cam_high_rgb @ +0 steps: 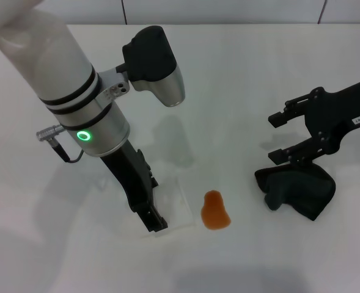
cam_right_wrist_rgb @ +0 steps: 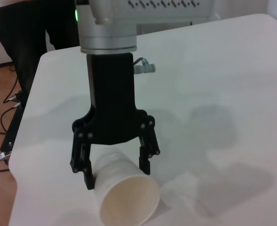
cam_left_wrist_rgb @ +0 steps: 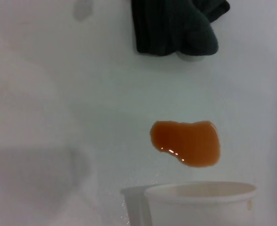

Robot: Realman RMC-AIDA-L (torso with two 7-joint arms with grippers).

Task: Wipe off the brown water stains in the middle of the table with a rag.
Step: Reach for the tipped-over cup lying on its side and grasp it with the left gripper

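While gaping wide just above the rag (cam_high_rgb: 296,189), at the right end effector (cam_high_rgb: 277,137): may pinch only a loose fold and drop it short of the brown water stain (cam_high_rgb: 216,210) mid-surface (cam_high_rgb: 241,73); at the left end effector (cam_high_rgb: 152,220), clasping a tipped cup (cam_right_wrist_rgb: 124,193) just beside it: may spill more.

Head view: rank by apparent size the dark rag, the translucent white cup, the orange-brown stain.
1. The dark green-black lumpy cloth rag, lying under the right gripper.
2. The translucent white cup, on its side between the left gripper's fingers; it is partly hidden, so this rank is unsure.
3. The glossy orange-brown pear-shaped stain.
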